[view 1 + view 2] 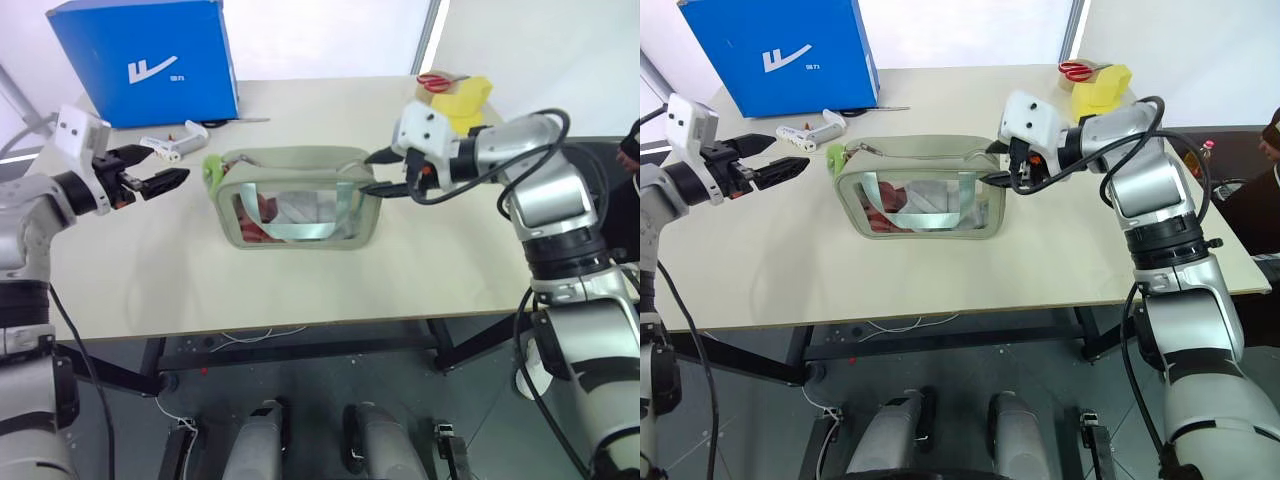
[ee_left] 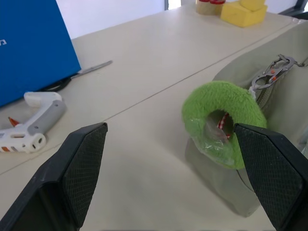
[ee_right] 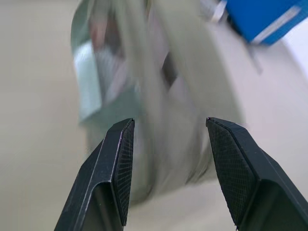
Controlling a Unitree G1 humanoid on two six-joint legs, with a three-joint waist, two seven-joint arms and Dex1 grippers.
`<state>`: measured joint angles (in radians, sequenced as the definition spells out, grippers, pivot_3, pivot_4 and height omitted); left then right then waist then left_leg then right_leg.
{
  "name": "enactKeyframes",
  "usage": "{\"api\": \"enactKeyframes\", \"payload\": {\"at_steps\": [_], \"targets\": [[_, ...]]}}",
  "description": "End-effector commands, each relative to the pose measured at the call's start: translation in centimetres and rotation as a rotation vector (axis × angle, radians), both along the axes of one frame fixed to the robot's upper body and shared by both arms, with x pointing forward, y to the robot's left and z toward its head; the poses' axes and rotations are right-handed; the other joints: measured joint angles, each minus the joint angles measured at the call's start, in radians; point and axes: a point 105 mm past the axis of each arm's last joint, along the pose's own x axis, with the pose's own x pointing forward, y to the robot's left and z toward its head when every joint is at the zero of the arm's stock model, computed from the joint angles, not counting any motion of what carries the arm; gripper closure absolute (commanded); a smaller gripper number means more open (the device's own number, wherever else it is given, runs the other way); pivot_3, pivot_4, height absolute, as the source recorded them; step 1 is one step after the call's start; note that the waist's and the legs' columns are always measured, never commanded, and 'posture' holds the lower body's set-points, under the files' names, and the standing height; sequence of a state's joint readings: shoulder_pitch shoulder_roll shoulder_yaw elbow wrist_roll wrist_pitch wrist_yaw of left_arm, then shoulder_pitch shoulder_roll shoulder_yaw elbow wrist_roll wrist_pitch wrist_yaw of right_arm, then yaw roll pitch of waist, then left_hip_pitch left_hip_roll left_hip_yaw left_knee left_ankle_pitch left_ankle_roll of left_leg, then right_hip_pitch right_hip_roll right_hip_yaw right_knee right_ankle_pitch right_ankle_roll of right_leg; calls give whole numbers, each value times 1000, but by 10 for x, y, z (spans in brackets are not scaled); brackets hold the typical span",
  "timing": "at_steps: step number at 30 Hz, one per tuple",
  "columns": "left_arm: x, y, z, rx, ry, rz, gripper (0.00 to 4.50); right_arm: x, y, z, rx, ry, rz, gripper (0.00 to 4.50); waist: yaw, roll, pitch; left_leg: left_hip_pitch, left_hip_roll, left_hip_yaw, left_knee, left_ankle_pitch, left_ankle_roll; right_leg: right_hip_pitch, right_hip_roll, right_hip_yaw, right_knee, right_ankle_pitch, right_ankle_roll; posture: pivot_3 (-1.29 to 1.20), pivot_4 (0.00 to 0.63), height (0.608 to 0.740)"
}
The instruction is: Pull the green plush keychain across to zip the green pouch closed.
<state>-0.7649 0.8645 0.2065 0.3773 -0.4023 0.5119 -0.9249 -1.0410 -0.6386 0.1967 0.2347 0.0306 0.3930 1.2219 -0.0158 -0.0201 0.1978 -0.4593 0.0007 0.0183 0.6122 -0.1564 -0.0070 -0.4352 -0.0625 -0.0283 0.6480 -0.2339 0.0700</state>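
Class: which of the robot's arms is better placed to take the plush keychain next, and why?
Left. The open left gripper hangs beside the green plush keychain at the green pouch's left end. The right gripper is open at the opposite end.

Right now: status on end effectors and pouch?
Left end effector open, empty, beside green plush keychain. Right end effector open at green pouch far end. Nothing blocking.

The left gripper (image 2: 171, 178) has its two black textured fingers (image 2: 79, 168) spread wide. Between them, farther off, the fuzzy lime-green ring keychain (image 2: 222, 120) hangs by a metal clip (image 2: 272, 74) on the sage-green fabric pouch (image 2: 288, 106). A white glue gun (image 2: 31, 127) lies beside a blue box (image 2: 33, 45); yellow sponges (image 2: 243, 12) sit on the beige table (image 2: 144, 62).
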Motion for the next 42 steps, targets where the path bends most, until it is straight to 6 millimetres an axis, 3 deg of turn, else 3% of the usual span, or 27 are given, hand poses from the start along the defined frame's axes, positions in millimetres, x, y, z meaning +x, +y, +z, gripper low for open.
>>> {"api": "enactKeyframes", "payload": {"at_steps": [1, 2, 7, 18, 28, 31, 35, 38, 42], "targets": [[2, -2, 18, 33, -61, -14, 0, -4, 10, 12, 33, -46, 32, 2071, 0, 0, 0, 0, 0, 0, 0, 0, 0, 0, 0, 0, 0, 0, 0, 0, 150, 740], [3, -4, 18, 35, -64, -21, 0, -3, 11, 8, 36, -38, 33, 2071, 0, 0, 0, 0, 0, 0, 0, 0, 0, 0, 0, 0, 0, 0, 0, 0, 150, 740], [11, -12, 13, 45, -62, -44, 0, -4, 17, -1, 50, -12, 49, 4441, 3, 0, 0, 0, 0, 0, 1, 0, 0, 0, 0, 0, 0, 0, 0, 0, 150, 740], [30, -17, -17, 16, 3, -49, 0, -17, 24, -3, 42, -19, 127, 4481, 1, 0, 0, 0, 0, 0, 1, 0, 0, 1, 0, 0, 0, 0, 0, 0, 150, 740], [32, -36, -15, -14, -9, -111, 0, -8, 23, 2, 50, -47, 85, 4481, 2, 0, 0, 0, 0, 0, 1, 0, 0, 1, 0, 0, 0, 0, 0, 0, 150, 740], [32, -35, -17, -35, -3, -112, 834, -8, 24, 3, 53, -48, 91, 4500, 3, 0, 0, 0, 0, 0, 1, 0, 0, 1, 0, 0, 0, 0, 0, 0, 150, 740], [27, -39, -13, -53, -8, -145, 2871, -5, 23, 4, 46, -62, 81, 4500, 2, 0, 0, 0, 0, 0, 1, 0, 0, 1, 0, 0, 0, 0, 0, 0, 150, 740], [21, -37, 1, -91, -30, -155, 4412, 1, 20, 6, 41, -88, 58, 4500, 2, 0, 0, 0, 0, 0, 1, 0, 0, 1, 0, 0, 0, 0, 0, 0, 150, 740], [14, -35, 26, -141, -72, -168, 4470, 7, 16, 8, 36, -110, 40, 4500, 2, 0, 0, 0, 0, 0, 1, 0, 0, 1, 0, 0, 0, 0, 0, 0, 150, 740]]}}
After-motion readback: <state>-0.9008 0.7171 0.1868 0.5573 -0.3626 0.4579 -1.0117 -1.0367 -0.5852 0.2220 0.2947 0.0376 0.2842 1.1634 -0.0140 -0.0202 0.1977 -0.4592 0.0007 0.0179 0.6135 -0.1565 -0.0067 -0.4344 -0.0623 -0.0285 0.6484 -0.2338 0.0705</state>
